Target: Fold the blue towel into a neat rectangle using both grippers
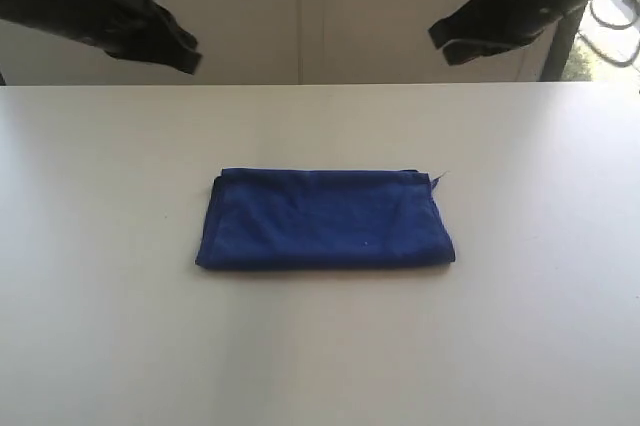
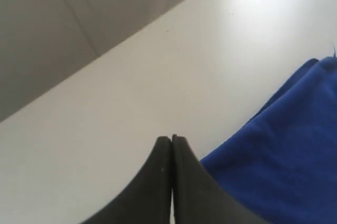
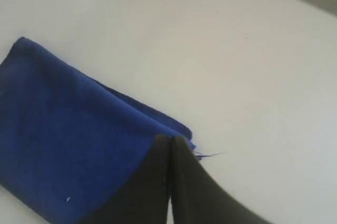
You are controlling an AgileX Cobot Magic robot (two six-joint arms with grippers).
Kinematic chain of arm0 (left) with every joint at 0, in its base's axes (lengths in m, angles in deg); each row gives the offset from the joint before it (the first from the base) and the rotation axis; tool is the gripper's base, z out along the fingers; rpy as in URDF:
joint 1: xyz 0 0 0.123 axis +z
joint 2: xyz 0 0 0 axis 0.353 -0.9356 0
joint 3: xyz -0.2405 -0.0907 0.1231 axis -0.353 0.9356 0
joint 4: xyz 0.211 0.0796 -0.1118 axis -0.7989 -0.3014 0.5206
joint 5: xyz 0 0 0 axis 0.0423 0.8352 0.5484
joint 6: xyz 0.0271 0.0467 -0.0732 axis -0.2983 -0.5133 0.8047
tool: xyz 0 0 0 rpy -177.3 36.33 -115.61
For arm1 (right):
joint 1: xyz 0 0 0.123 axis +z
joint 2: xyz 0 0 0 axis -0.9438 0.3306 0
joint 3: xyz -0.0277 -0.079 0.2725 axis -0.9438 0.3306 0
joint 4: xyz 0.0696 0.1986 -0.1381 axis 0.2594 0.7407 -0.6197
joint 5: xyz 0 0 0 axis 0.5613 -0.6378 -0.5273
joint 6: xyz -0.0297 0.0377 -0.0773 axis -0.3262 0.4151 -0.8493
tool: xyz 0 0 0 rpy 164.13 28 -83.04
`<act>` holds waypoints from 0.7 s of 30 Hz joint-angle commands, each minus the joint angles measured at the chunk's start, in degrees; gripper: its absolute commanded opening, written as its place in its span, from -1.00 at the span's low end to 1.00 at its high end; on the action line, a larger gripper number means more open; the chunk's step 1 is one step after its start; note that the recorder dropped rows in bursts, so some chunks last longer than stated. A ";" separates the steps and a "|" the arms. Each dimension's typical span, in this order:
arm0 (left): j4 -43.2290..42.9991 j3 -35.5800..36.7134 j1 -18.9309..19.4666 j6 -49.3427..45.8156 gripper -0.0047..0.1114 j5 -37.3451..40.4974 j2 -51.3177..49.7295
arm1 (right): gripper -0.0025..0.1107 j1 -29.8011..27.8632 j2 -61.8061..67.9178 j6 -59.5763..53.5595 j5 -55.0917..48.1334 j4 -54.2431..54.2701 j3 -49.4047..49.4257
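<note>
The blue towel (image 1: 326, 218) lies folded into a flat rectangle in the middle of the white table (image 1: 520, 346), with a loose thread at its far right corner. High above the table's far left hangs my left gripper (image 1: 185, 54), its fingers pressed together and holding nothing. My right gripper (image 1: 450, 41) hangs high at the far right, also shut and empty. In the left wrist view the left gripper (image 2: 171, 139) is beside a towel (image 2: 284, 145) edge. In the right wrist view the right gripper (image 3: 171, 139) sits over the towel (image 3: 63, 140) corner with the thread.
Beyond the table's far edge (image 1: 320, 85) stands a pale wall (image 1: 300, 6). A dark upright post and cables (image 1: 600, 16) show at the far right behind the right arm.
</note>
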 commanded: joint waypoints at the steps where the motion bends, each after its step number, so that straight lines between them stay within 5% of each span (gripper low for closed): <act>1: 3.85 14.61 4.06 0.53 -0.92 -3.69 16.73 | -0.96 -1.68 -16.91 -0.34 9.63 -0.55 14.86; 5: 7.43 31.42 4.20 0.53 -0.92 -12.61 31.39 | -0.96 -1.18 -30.65 -0.34 15.34 -0.14 29.50; 9: 8.01 45.44 4.20 0.53 -0.92 -12.89 47.44 | -0.96 -0.80 -44.22 1.24 22.29 0.33 46.29; 15: 9.19 57.44 4.20 3.49 -0.92 -12.26 65.24 | -0.96 -0.80 -60.65 5.77 32.29 0.82 67.86; 21: 14.24 68.90 4.20 10.19 -0.92 -10.88 68.74 | -0.96 -0.80 -71.75 8.30 35.16 6.64 81.54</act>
